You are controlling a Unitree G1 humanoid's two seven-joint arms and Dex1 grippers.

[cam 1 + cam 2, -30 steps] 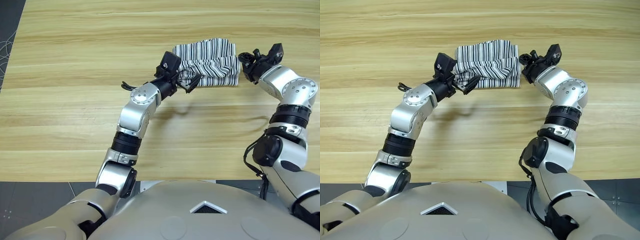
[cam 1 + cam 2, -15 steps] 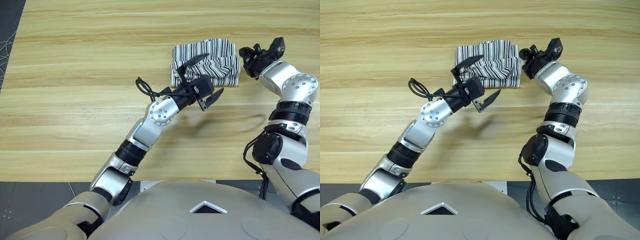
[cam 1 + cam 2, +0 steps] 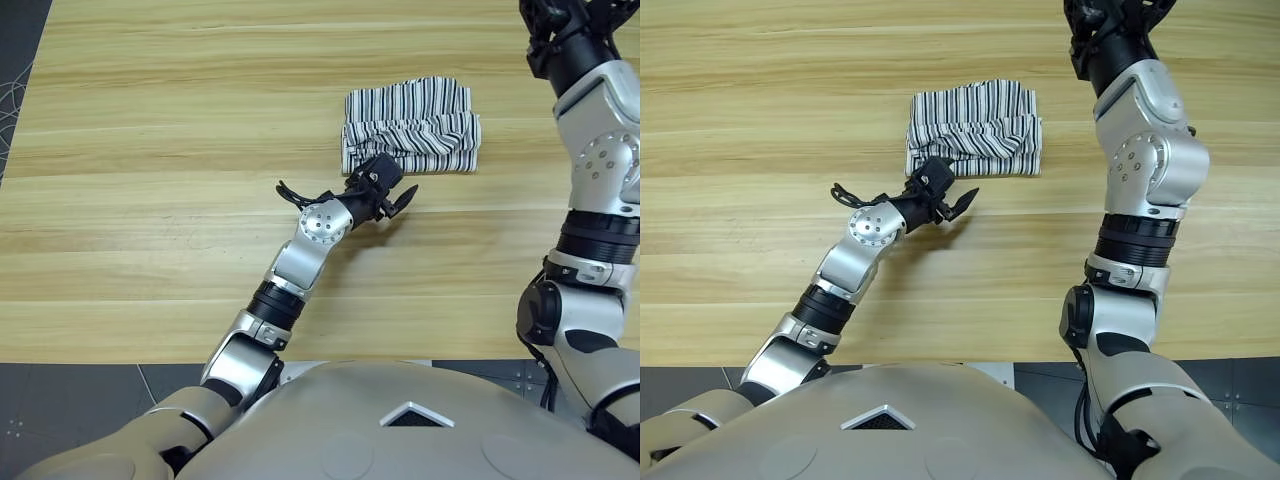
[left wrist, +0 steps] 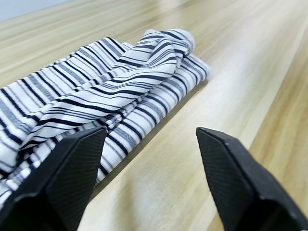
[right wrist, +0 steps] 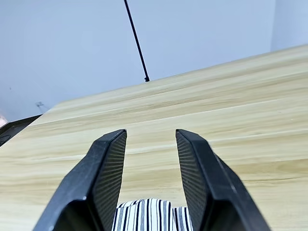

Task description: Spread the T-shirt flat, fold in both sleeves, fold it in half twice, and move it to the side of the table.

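T-shirt (image 3: 410, 128) lies folded into a compact rectangle on the wooden table (image 3: 150, 150), in the right-centre part and toward the far side, well apart from every table edge. Its black and white stripes run mostly front to back. The top layer is rumpled, with a bunched ridge across the middle, but the near edge is a fairly straight, smooth fold. Left gripper (image 4: 151, 131) sits low over the table just beside the shirt's near left corner, on the robot's side of it. Its two fingers (image 4: 72, 163) are spread wide with nothing between them but bare wood and the cloth's edge beyond. Whether the finger nearer the shirt touches the fabric cannot be told. Right gripper (image 5: 150, 134) is held high at the far right, beyond the shirt's right end and apart from it. Its fingers stand at a narrower gap and grip nothing. Between them its wrist view shows a strip of stripes, then table, then a pale wall (image 5: 216, 29) with a thin black cord (image 5: 136, 41).
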